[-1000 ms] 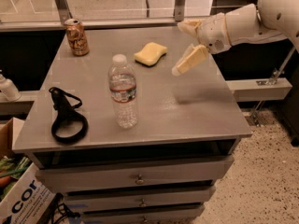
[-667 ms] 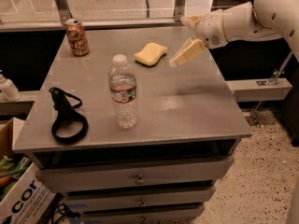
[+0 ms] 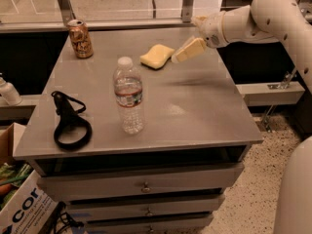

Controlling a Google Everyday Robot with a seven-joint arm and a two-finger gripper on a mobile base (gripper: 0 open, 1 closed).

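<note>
My gripper [image 3: 184,52] hangs on a white arm [image 3: 253,18] reaching in from the upper right, above the far right part of the grey tabletop [image 3: 195,106]. Its pale fingers point down and left toward a yellow sponge [image 3: 157,56], which lies just to the left of them. Nothing is visibly held. A clear water bottle [image 3: 128,96] with a white cap stands upright near the table's middle. A brown drink can [image 3: 80,38] stands at the far left corner. A black strap loop [image 3: 69,122] lies at the front left.
The table is a metal cabinet with drawers [image 3: 141,186] below. A cardboard box [image 3: 19,204] sits on the floor at lower left. A white bottle [image 3: 7,91] stands on a ledge at the left. A rail and glass panel [image 3: 126,4] run behind the table.
The gripper has moved left and slightly toward the back, closing in on the yellow sponge. The objects on the table have stayed put.
</note>
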